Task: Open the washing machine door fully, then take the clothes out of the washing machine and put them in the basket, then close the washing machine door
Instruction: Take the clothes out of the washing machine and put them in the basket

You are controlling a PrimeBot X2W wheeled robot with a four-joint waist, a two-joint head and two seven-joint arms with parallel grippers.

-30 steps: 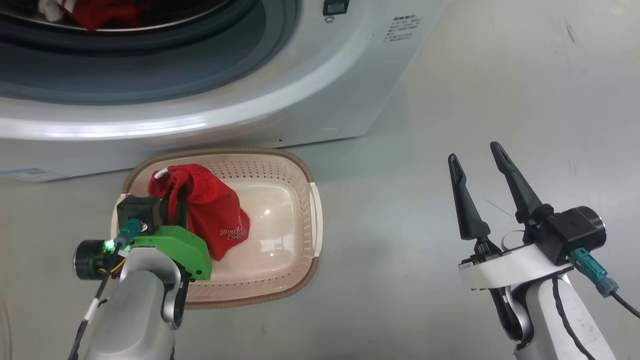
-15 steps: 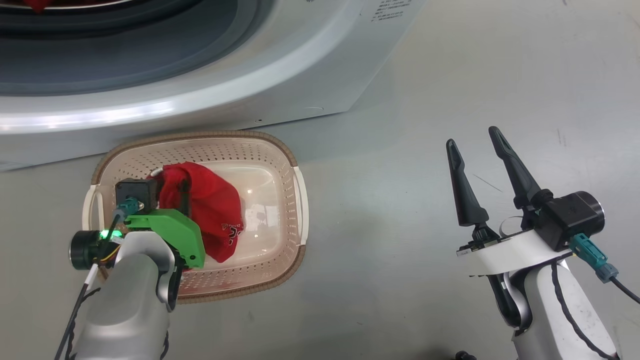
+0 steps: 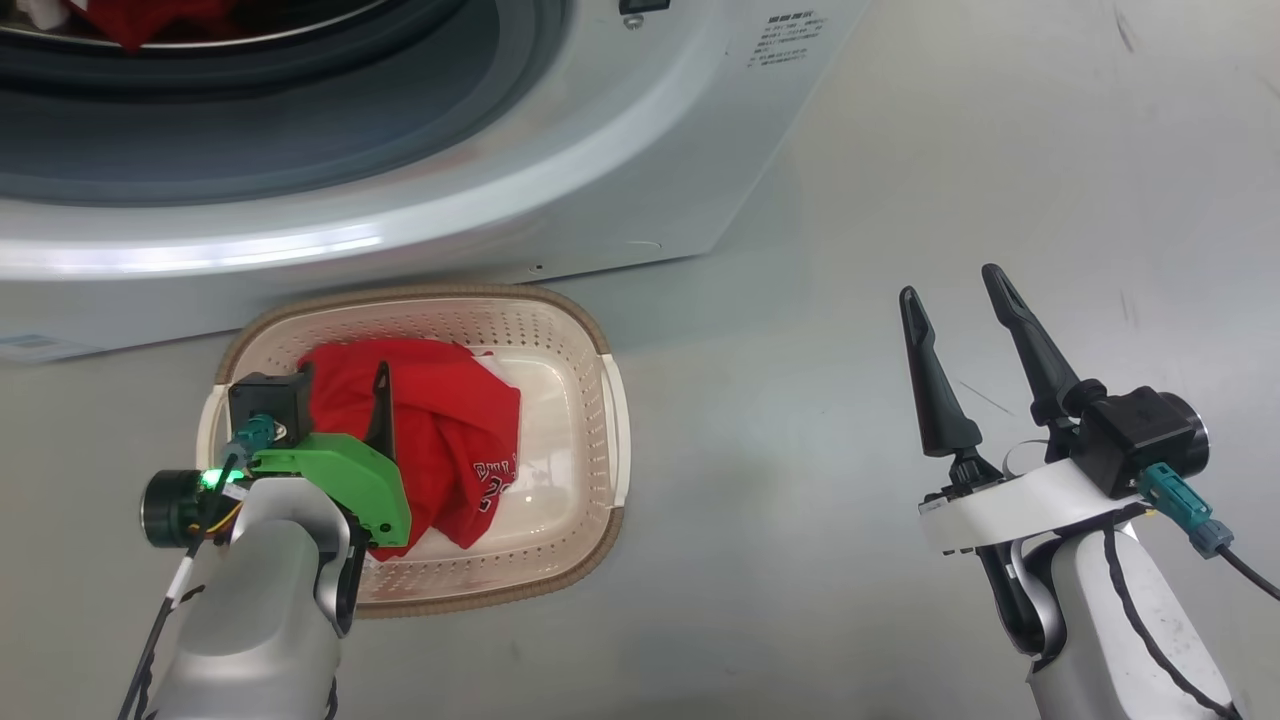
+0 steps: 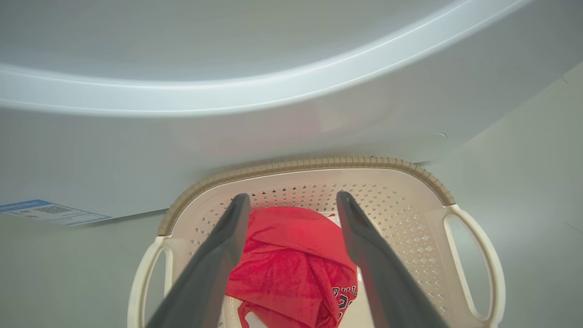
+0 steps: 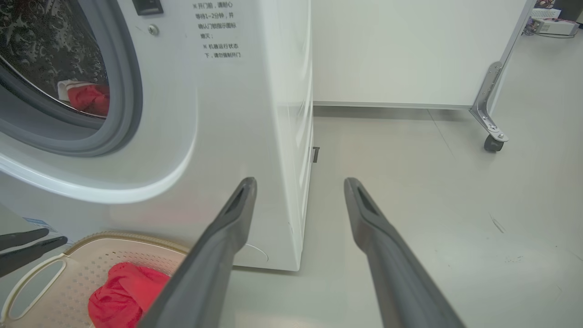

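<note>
A red garment of the clothes (image 3: 450,440) lies loose in the cream basket (image 3: 590,345) on the floor, against the white washing machine (image 3: 620,130). My left gripper (image 3: 345,375) hangs open just above it, its fingers (image 4: 218,255) either side of the fabric (image 4: 291,264) without pinching it. More red clothes (image 3: 130,18) stay inside the drum, also in the right wrist view (image 5: 91,98). To the right of the basket, my right gripper (image 3: 950,282) stands open and empty above bare floor. The washing machine door is out of view.
A blue label (image 4: 45,210) sticks to the machine's lower front, left of the basket. To the machine's right are grey floor and a white panel (image 5: 410,50) on a caster (image 5: 492,143). The basket's side handle (image 4: 473,269) faces right.
My left gripper has opened and let go of the red garment, which has dropped and spread wider in the basket. The head camera shifted a little. The right arm stayed put.
</note>
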